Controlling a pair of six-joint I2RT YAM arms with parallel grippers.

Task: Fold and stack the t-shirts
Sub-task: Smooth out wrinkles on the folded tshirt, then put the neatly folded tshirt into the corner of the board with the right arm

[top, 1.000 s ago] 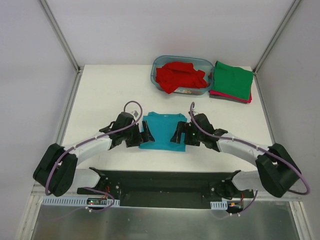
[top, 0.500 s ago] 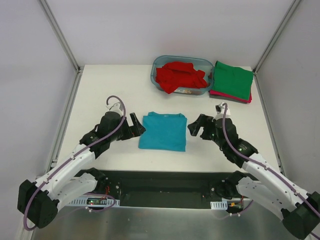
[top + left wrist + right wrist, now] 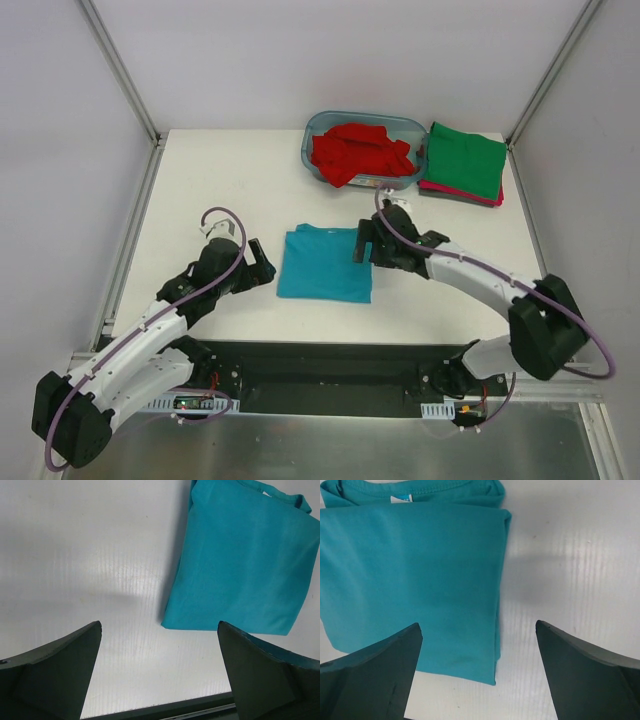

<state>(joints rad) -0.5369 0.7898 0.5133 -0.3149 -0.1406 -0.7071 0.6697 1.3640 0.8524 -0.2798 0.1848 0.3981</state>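
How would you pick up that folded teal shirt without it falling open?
Probably by its side edges. The teal shirt lies flat, folded in layers, so the left gripper and right gripper, both open at its sides, could each slide in low from its own side and pinch every layer.

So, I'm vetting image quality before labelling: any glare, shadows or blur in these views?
Left wrist: a pale glare patch on the white table beside the folded teal-blue cloth t-shirt. Right wrist: soft grey shadow on the table right of that shirt. Top external: evenly lit, sharp.
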